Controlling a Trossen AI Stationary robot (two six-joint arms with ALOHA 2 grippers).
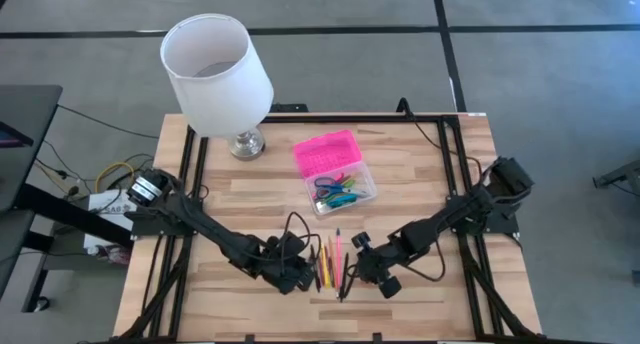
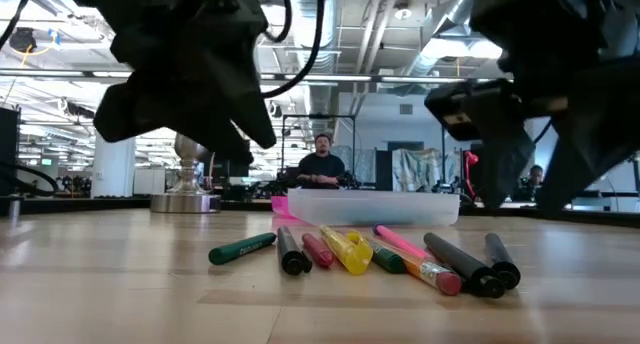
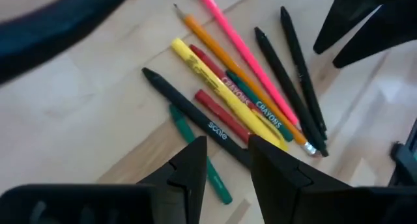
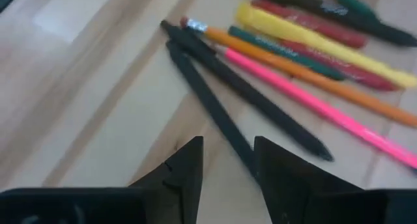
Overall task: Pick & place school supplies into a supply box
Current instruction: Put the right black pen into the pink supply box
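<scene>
Bright even light, blurred right wrist view

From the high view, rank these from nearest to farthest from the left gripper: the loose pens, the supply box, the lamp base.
1. The loose pens: right beside the left gripper, between it and the right gripper, near the table's front edge.
2. The supply box: mid-table, farther back, lid open.
3. The lamp base: at the back of the table, under the white shade.

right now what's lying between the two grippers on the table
In the high view, a loose bunch of pens, pencils and crayons lies on the table between the left gripper and the right gripper, both open.
</scene>
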